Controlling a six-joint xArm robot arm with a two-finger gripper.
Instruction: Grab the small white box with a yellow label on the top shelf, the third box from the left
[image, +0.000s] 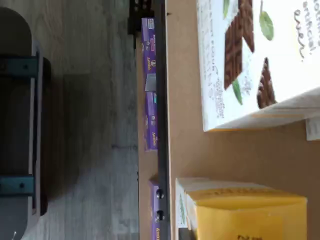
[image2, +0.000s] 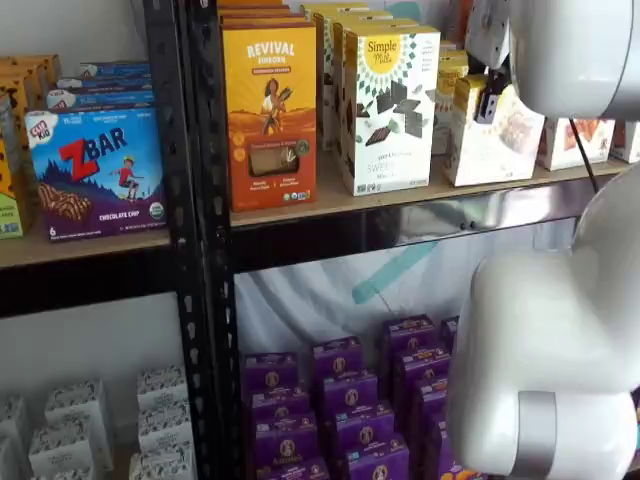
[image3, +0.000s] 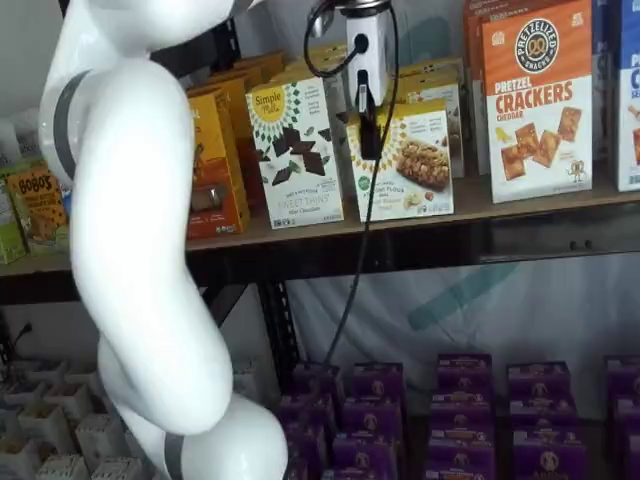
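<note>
white arm (image3: 140, 250) fills the foreground. behind it, gripper (image3: 369, 125) hangs directly before the small white box (image3: 410, 165) on the top shelf (image3: 520, 205), fingers closed, apparently on the box's near face; box upright, beside taller chocolate box (image3: 295, 150).

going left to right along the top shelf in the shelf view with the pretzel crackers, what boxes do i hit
orange-yellow tall carton → tall white Simple Mills box with dark chocolate squares → small white box with yellow sunburst → orange pretzel crackers box
</note>
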